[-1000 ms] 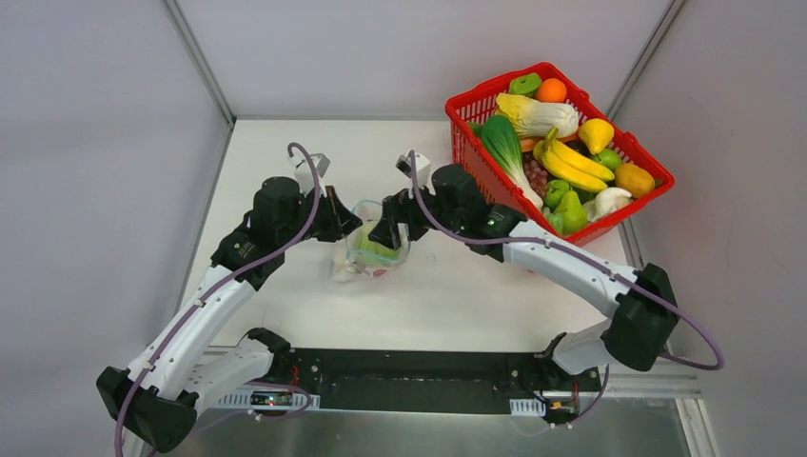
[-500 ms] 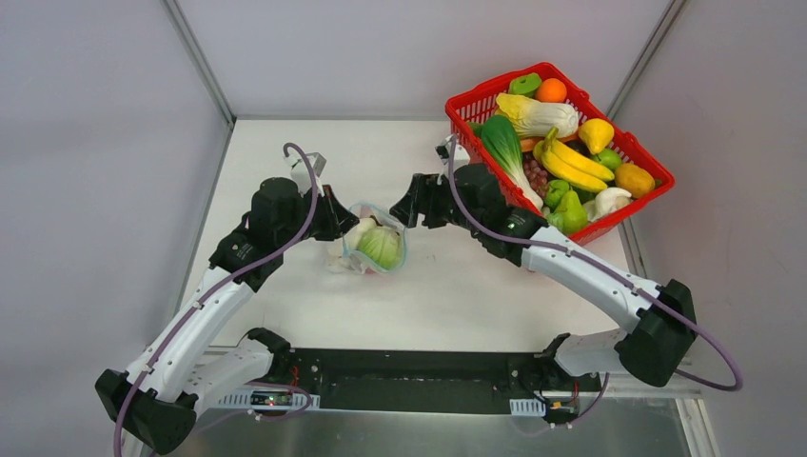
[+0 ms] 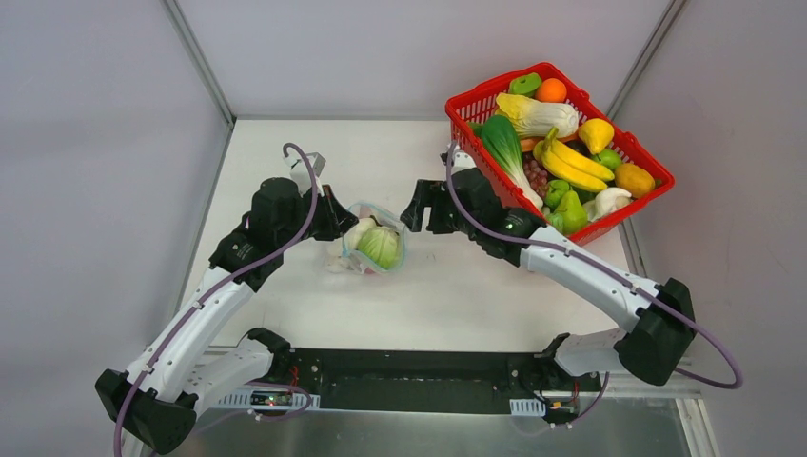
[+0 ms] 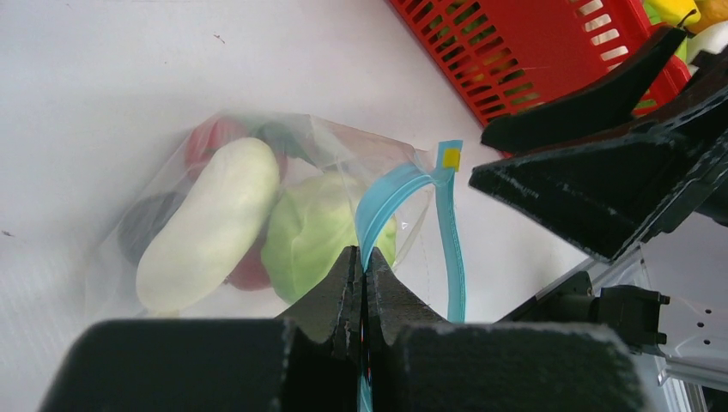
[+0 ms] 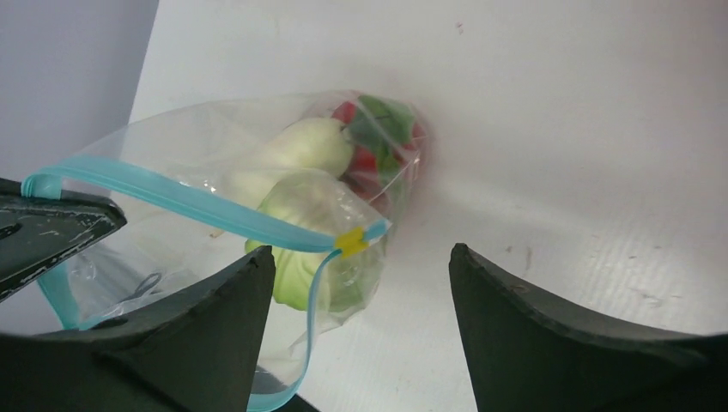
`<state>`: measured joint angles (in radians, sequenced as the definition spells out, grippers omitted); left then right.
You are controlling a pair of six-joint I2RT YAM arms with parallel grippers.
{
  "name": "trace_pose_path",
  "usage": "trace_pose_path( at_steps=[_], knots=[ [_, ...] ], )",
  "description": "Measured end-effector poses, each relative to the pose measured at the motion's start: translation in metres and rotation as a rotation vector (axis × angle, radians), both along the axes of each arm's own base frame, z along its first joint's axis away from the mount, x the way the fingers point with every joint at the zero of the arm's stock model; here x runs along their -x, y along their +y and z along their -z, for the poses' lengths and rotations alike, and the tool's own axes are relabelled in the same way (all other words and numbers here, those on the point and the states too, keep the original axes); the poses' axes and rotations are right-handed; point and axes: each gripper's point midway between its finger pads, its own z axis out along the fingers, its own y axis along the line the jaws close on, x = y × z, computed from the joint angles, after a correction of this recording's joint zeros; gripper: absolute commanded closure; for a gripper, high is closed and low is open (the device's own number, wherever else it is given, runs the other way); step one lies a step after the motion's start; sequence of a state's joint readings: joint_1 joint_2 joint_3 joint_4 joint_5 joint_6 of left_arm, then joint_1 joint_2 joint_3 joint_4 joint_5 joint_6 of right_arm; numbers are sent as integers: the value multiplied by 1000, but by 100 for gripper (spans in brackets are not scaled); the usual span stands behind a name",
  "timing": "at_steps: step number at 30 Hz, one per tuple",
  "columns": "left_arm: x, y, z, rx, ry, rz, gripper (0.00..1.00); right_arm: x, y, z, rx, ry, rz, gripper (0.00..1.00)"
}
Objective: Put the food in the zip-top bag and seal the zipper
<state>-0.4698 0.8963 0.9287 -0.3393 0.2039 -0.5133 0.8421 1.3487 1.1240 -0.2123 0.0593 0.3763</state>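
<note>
The clear zip-top bag (image 3: pixel 374 249) lies on the white table between the arms. Inside it I see a white radish (image 4: pixel 206 225), a green cabbage (image 4: pixel 313 230), a red tomato (image 4: pixel 213 137) and a dark ball (image 4: pixel 142 227). Its teal zipper (image 4: pixel 391 196) stands open in a loop, with a yellow end tab (image 5: pixel 352 241). My left gripper (image 4: pixel 362 257) is shut on the zipper strip at the bag's left end. My right gripper (image 5: pixel 360 262) is open and empty, just right of the bag and apart from it. The bag also shows in the right wrist view (image 5: pixel 257 180).
A red mesh basket (image 3: pixel 571 228) full of toy produce, with bananas (image 3: pixel 571 164) and a leafy green (image 3: pixel 504 148) among it, stands at the back right, close behind my right arm. The table's walls rise at the back and left.
My right gripper has pulled back to the right, closing a little. The bag has settled lower on the table with its mouth open. The left gripper keeps its hold.
</note>
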Motion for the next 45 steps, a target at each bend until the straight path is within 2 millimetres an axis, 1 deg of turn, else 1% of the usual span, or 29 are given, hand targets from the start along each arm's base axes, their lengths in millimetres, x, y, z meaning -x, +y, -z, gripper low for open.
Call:
trace_pose_path(
  at_steps=[3, 4, 6, 8, 10, 11, 13, 15, 16, 17, 20, 21, 24, 26, 28, 32, 41, 45],
  knots=[
    [0, 0, 0, -1, 1, 0, 100, -12, -16, -14, 46, -91, 52, 19],
    [0, 0, 0, -1, 1, 0, 100, -14, -21, -20, 56, -121, 66, 20],
    [0, 0, 0, -1, 1, 0, 100, -20, -39, -43, 67, -210, 110, 22],
    [0, 0, 0, -1, 2, 0, 100, -27, -61, -67, 64, -290, 168, 28],
    [0, 0, 0, -1, 2, 0, 100, -37, -94, -94, 65, -366, 262, 33],
    [0, 0, 0, -1, 2, 0, 100, -40, -106, -105, 66, -396, 295, 34],
    [0, 0, 0, -1, 2, 0, 100, -55, -141, -120, 76, -428, 399, 33],
    [0, 0, 0, -1, 2, 0, 100, -69, -175, -131, 91, -437, 489, 33],
    [0, 0, 1, -1, 2, 0, 100, -76, -194, -136, 100, -437, 539, 33],
    [0, 0, 1, -1, 2, 1, 100, -84, -218, -142, 111, -436, 601, 33],
    [0, 0, 1, -1, 2, 1, 100, -94, -268, -149, 130, -427, 727, 31],
    [0, 0, 1, -1, 3, 1, 100, -96, -285, -150, 132, -417, 764, 30],
    [0, -1, 1, 0, 3, 3, 100, -106, -320, -146, 114, -378, 841, 24],
    [-1, -2, 2, 0, 5, 7, 100, -114, -339, -138, 90, -338, 884, 19],
    [0, -3, 4, -2, 15, 18, 100, -121, -352, -127, 72, -295, 911, 16],
    [1, -4, 10, -13, 33, 28, 100, -132, -364, -109, 50, -232, 932, 13],
    [1, -5, 11, -20, 33, 37, 100, -164, -386, -73, 38, -129, 946, 12],
    [1, -4, 12, -29, 27, 41, 100, -179, -392, -65, 56, -113, 942, 12]
  ],
)
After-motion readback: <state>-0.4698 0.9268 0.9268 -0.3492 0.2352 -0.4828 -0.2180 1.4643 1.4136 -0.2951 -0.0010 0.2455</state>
